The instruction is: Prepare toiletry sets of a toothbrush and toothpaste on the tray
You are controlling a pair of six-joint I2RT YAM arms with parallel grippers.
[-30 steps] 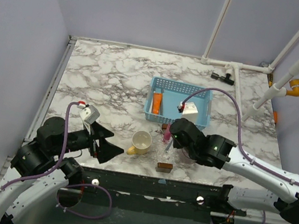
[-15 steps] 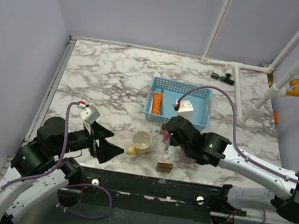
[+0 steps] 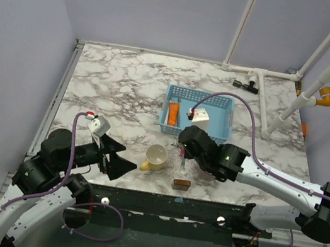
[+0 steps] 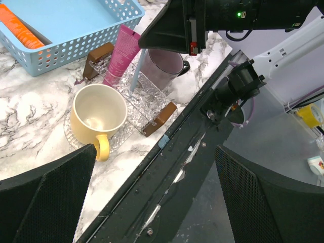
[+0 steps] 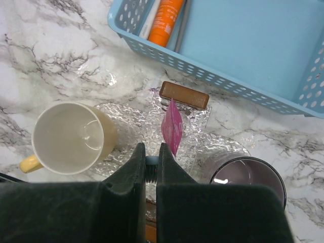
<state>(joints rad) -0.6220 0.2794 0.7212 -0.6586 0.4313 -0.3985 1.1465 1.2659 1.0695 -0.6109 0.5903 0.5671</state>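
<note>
Right tool [image 5: 151,150] is pressed together on a pale blue toothbrush [image 4: 136,71], and I'm looking straight down its fingers at the glass tray [image 5: 130,120]. The brush hangs from the pinch at a slant, its lower end down at the textured glass. I can't tell from either wrist view whether it actually touches.

Pink toothpaste tube [image 5: 172,129] stands on the tray just beside the brush, crimped end towards the tool. Its far end points down at the tray.

Yellow mug [image 5: 109,132] stands upright on the left side of the tray, on the rippled glass, with nothing in it that I can see. Dark cup [image 5: 248,178] stands upright on the right side, so the tube and brush sit between the two.

Past the tray is the blue basket [image 5: 212,83], close to the brown handle but apart from it. An orange tube [image 5: 167,17] lies along the basket's left end.

Left tool [image 4: 155,150] is spread wide and holds nothing. It hangs near the front edge of the marbled table [image 5: 50,55], just to the left of the mug, and its camera looks across at the tray.
</note>
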